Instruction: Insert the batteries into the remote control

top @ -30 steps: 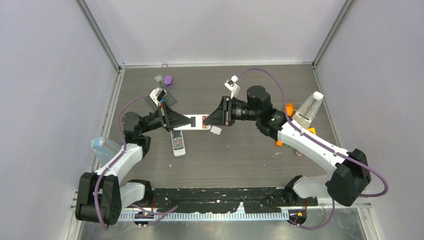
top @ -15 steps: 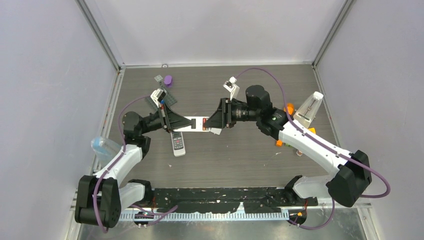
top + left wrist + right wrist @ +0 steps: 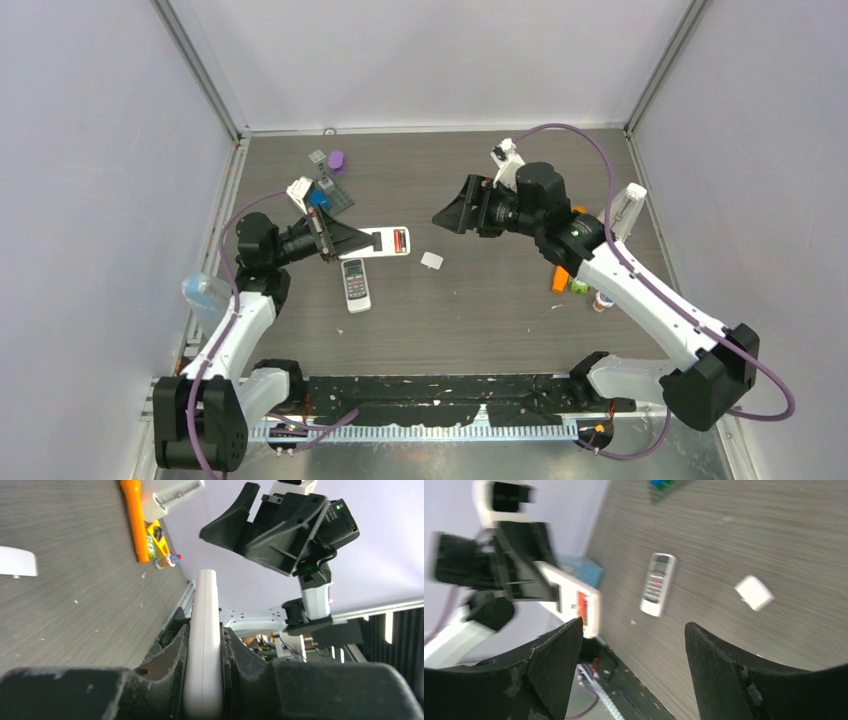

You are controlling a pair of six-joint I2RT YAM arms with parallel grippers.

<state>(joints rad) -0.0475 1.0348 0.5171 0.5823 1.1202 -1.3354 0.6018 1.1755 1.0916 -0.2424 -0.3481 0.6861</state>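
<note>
Top view: the left claw [image 3: 371, 242] is clamped on the left end of the white remote control [image 3: 388, 249], left of centre. Red batteries [image 3: 399, 240] sit in its open compartment. The right claw [image 3: 443, 217] hangs to the right, apart from it.

Left wrist view: both fingers press the remote control's faces.

Right wrist view: the right claw is spread wide and holds nothing.
</note>
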